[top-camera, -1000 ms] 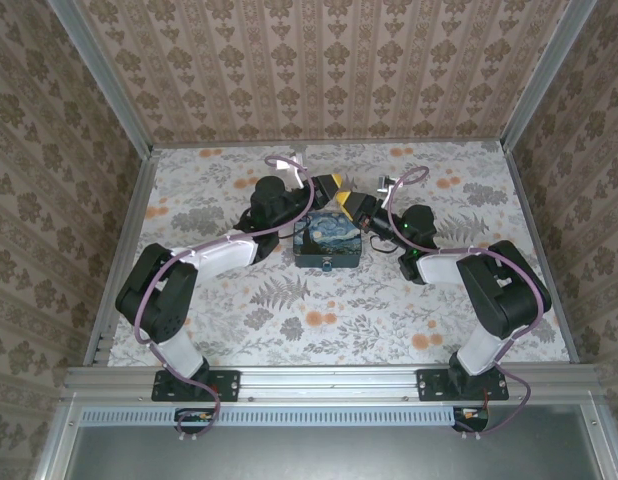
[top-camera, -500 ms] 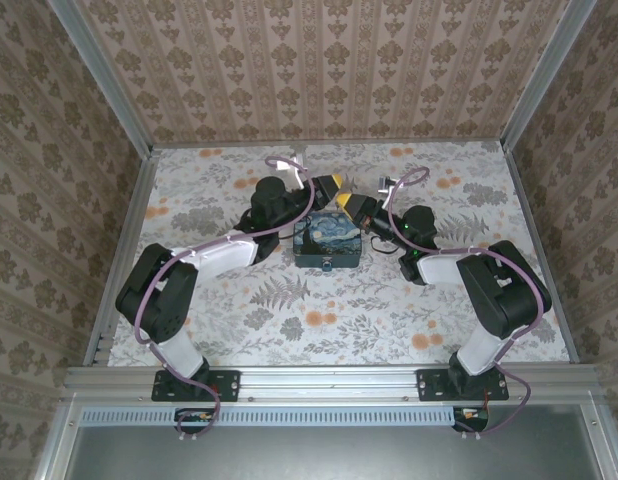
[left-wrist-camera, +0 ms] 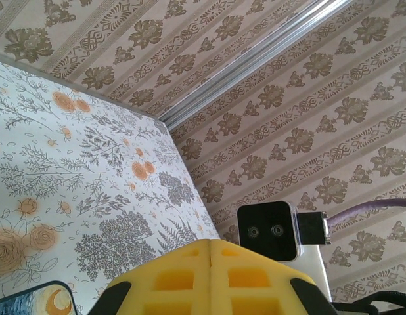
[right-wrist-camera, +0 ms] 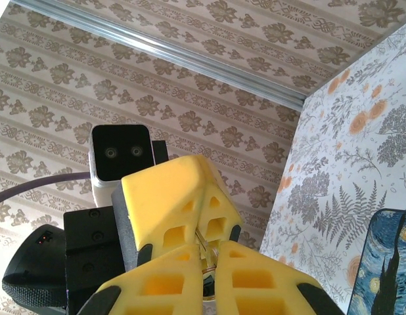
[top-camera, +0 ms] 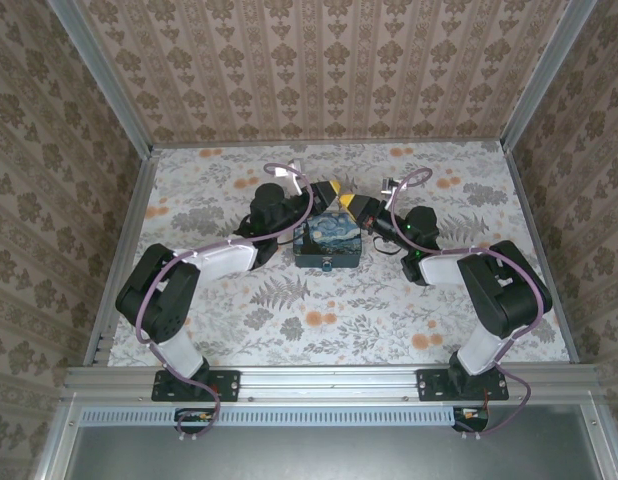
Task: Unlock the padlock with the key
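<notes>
Both grippers meet in the air just behind the painted box (top-camera: 327, 240). My left gripper (top-camera: 327, 189) is shut, its yellow fingers (left-wrist-camera: 190, 279) pressed together. A thin metal sliver, apparently the key (right-wrist-camera: 200, 235), sticks out of its seam (right-wrist-camera: 203, 210). My right gripper (right-wrist-camera: 209, 249) faces it tip to tip and is shut on a tiny dark piece with a thin wire loop, apparently the padlock (right-wrist-camera: 208, 283). Most of both pieces is hidden by the pads.
The box, painted with blue-and-yellow swirls, stands mid-table with its clasp facing the near edge; its corner (right-wrist-camera: 387, 262) lies below the grippers. Patterned walls close in the table on three sides. The right arm's wrist camera (left-wrist-camera: 269, 230) sits right in front of the left fingers.
The right gripper's jaws have closed on the small piece at the left gripper's tips. Both arms edged slightly; the left gripper stayed shut.
</notes>
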`<state>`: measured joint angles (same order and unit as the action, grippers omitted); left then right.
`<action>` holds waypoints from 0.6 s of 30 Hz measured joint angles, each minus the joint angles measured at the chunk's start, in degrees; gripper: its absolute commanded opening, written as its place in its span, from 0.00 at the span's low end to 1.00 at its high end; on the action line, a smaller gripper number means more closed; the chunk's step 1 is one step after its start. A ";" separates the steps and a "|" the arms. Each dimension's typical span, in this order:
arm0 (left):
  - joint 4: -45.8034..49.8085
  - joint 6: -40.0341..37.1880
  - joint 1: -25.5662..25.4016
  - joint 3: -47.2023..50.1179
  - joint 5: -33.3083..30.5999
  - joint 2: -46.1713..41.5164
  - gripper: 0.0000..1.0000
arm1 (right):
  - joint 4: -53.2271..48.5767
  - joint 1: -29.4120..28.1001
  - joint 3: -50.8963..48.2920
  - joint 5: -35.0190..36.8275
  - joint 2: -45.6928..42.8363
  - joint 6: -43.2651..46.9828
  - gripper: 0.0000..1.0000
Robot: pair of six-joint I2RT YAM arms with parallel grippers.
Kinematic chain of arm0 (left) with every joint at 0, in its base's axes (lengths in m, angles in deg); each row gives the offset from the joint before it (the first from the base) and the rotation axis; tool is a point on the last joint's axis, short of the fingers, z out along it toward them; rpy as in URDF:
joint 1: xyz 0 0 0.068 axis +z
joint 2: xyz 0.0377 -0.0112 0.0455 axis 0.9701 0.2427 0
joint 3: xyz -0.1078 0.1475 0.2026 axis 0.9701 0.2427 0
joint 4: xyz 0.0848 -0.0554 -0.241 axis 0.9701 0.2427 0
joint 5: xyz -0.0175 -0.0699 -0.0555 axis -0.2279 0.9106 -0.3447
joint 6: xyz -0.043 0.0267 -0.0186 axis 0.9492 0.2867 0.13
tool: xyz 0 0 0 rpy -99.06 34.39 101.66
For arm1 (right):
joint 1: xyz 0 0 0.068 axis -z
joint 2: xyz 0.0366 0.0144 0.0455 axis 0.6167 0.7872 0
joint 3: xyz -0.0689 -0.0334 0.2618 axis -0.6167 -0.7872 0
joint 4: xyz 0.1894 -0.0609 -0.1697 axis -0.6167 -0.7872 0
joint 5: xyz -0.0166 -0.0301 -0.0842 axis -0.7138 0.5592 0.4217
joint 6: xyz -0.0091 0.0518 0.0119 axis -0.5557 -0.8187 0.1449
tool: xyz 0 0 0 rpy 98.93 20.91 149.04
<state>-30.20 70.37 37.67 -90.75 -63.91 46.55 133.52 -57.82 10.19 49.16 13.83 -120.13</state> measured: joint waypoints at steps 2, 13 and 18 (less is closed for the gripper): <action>-0.20 0.02 -0.02 0.00 0.00 0.00 0.00 | 0.00 0.00 0.00 -0.02 0.00 0.02 0.00; -0.26 0.63 -0.24 0.00 -0.09 0.00 0.00 | -0.02 0.20 0.07 -2.01 0.00 0.00 0.13; -0.81 0.68 -0.33 0.00 -0.13 0.00 0.00 | -0.20 0.22 0.31 -2.40 0.00 0.02 0.14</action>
<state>-31.01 71.05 37.34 -90.75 -64.04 46.55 133.32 -57.60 10.50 46.76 13.83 -120.10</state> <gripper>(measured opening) 0.043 0.148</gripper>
